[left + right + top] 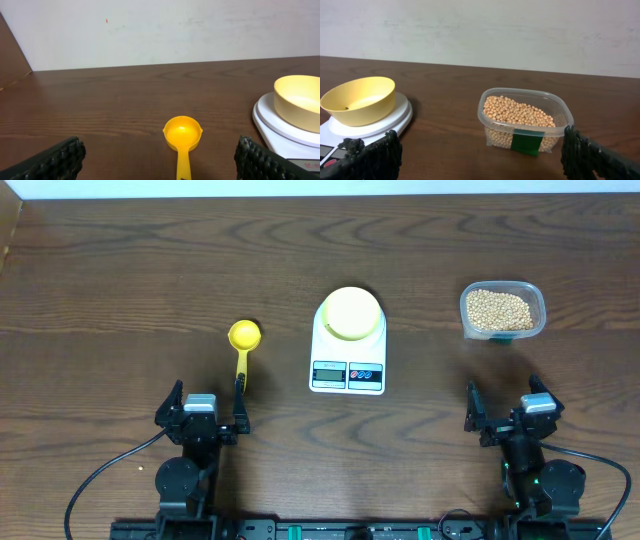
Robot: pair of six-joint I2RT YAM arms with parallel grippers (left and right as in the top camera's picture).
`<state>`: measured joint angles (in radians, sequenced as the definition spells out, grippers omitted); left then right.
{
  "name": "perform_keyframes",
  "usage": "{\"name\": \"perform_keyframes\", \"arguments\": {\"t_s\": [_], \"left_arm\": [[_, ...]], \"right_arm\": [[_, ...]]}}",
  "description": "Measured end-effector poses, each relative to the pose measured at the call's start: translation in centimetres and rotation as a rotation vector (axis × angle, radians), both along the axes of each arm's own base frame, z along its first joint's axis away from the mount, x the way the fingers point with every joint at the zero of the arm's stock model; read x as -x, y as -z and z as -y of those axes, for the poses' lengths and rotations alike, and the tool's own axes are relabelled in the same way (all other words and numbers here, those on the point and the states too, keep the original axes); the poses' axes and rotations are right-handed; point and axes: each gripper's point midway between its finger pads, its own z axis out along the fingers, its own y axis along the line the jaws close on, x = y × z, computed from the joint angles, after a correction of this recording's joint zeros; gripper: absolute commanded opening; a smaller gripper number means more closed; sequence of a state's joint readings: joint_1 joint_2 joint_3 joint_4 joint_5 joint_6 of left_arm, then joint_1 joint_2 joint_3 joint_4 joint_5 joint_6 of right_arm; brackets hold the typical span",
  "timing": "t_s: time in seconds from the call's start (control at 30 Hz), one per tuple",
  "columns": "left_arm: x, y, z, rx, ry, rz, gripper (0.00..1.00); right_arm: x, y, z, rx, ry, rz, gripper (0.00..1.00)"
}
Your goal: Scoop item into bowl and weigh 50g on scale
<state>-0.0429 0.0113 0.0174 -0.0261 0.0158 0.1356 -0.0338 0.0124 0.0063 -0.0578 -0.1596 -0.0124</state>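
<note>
The pale-yellow bowl (351, 313) (359, 99) (300, 102) stands on the white scale (348, 352) (375, 127) at the table's middle. Tan grains, the item (498, 308) (517, 111), fill a clear plastic container (537, 298) (560, 107) at the right. A yellow scoop (243, 340) (183, 132) lies left of the scale, cup away from me, handle toward my left gripper (206, 402) (157, 165). That gripper stands open, nothing in it. My right gripper (508, 405) (480, 160) is open too, short of the container and holding nothing.
A dark wooden table (120, 280) carries everything. A pale wall (160, 30) runs along its far edge. The scale's display and buttons (347, 372) face the arms.
</note>
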Motion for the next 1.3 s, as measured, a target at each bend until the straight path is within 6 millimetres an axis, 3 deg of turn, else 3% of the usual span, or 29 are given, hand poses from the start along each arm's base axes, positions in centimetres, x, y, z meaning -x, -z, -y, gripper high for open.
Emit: {"name": "perform_keyframes", "arguments": {"t_s": [1.3], "left_arm": [[0.11,-0.11,0.33,0.02,0.017,-0.008,0.98]], "right_arm": [[0.0,0.0,0.0,0.0,0.0,0.0,0.99]]}}
